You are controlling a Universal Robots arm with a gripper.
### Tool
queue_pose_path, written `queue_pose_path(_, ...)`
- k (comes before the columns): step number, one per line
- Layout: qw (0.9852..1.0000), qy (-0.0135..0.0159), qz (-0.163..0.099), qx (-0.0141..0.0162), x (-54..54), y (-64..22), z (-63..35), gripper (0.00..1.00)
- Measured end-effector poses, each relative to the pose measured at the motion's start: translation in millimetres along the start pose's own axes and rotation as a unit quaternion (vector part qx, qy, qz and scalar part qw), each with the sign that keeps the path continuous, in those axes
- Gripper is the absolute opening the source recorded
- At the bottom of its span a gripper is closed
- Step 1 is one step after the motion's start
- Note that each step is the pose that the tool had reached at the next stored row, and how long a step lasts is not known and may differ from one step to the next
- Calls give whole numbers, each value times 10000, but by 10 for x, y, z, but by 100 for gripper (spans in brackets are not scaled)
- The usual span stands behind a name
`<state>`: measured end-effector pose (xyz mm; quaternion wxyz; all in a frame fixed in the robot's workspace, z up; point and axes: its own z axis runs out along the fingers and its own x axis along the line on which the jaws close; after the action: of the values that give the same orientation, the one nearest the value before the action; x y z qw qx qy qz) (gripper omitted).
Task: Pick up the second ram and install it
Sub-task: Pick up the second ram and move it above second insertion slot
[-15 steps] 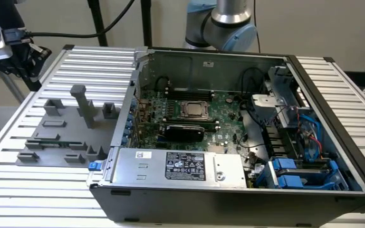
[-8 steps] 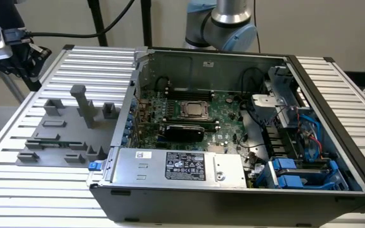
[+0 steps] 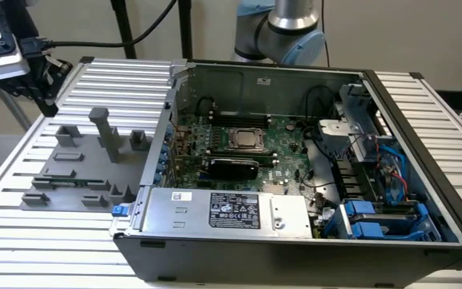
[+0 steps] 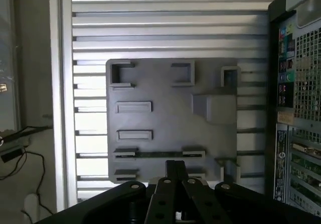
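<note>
The gripper (image 4: pixel 175 168), closed and empty, hangs above the gray tray (image 4: pixel 170 113). The ram stick (image 4: pixel 160 154) lies below its tips, long axis in line with the jaws' travel.

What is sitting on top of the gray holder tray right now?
The gray holder tray carries molded blocks and one thin ram stick resting between two holders. The gripper covers part of the tray's nearest row, so what lies there cannot be seen.

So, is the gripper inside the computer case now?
No, the gripper hangs outside the computer case, at the exterior view's far left, above the gray holder plate.
</note>
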<state>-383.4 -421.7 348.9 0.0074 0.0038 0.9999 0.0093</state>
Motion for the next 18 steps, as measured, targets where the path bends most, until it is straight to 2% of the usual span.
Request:
queue_pose_path(5, 9989, 9, -458, -6, 0, -1, 38, 0)
queue_pose_path(9, 9966, 16, -823, -12, 0, -2, 72, 0)
queue_pose_path(13, 9930, 22, -1180, -17, 1, -3, 109, 0)
queue_pose_path(18, 9866, 31, -1631, -24, 2, -4, 158, 0)
